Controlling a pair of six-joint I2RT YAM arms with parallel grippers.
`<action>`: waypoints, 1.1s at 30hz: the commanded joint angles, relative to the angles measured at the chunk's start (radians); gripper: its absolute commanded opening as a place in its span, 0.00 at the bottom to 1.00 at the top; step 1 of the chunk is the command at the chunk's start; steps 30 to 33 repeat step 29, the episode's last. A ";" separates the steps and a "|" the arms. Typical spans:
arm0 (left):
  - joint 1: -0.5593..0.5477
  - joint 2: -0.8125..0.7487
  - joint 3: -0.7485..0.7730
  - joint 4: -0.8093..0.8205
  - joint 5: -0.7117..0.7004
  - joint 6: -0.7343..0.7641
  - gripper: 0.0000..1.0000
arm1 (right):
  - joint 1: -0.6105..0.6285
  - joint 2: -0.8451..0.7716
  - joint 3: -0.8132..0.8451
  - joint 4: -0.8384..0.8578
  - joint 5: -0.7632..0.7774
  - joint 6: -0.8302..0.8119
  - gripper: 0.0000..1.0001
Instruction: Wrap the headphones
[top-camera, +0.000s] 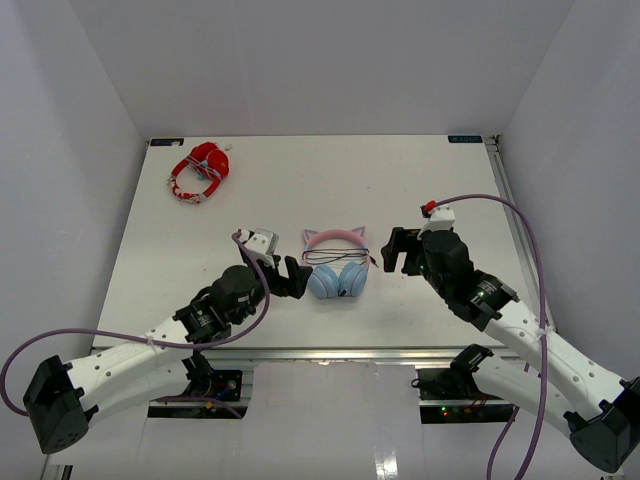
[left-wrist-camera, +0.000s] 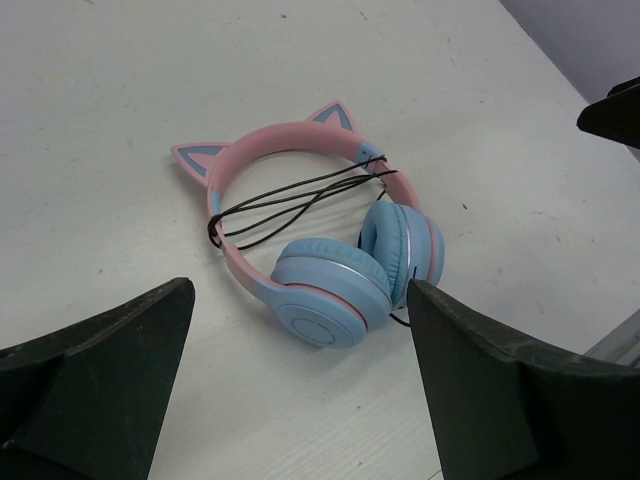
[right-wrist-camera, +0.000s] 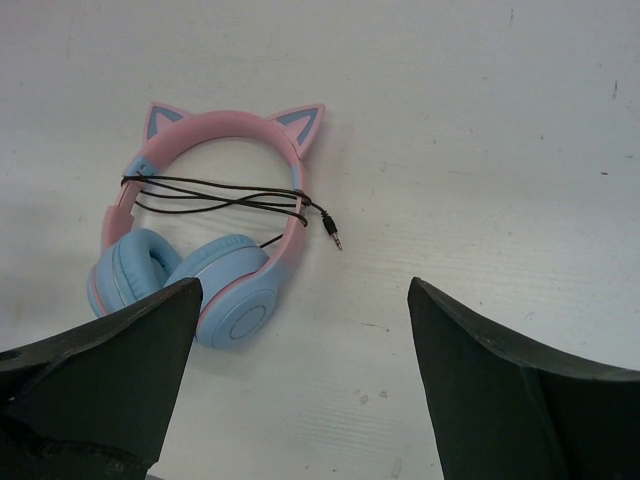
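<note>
The headphones (top-camera: 336, 262) lie flat at the table's middle, with a pink cat-ear headband and light blue ear cups. Their thin black cable (left-wrist-camera: 290, 198) is wound across the headband, and the plug end (right-wrist-camera: 333, 236) lies loose beside it. My left gripper (top-camera: 298, 277) is open and empty, just left of the ear cups. My right gripper (top-camera: 394, 251) is open and empty, just right of the headband. The headphones also show in the left wrist view (left-wrist-camera: 330, 290) and the right wrist view (right-wrist-camera: 215, 290), between and beyond the jaws.
Red-and-white headphones (top-camera: 201, 171) lie at the table's far left corner. The white table (top-camera: 420, 180) has a metal rail along its right edge and its near edge.
</note>
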 joint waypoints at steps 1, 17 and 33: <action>-0.003 -0.020 -0.034 0.098 -0.051 0.044 0.98 | 0.002 -0.002 -0.012 0.024 0.040 0.018 0.90; -0.003 -0.013 -0.019 0.069 -0.096 0.073 0.98 | 0.002 -0.032 -0.035 0.023 0.008 0.013 0.90; -0.004 -0.053 -0.033 0.074 -0.103 0.075 0.98 | 0.002 -0.047 -0.042 0.025 0.007 0.008 0.90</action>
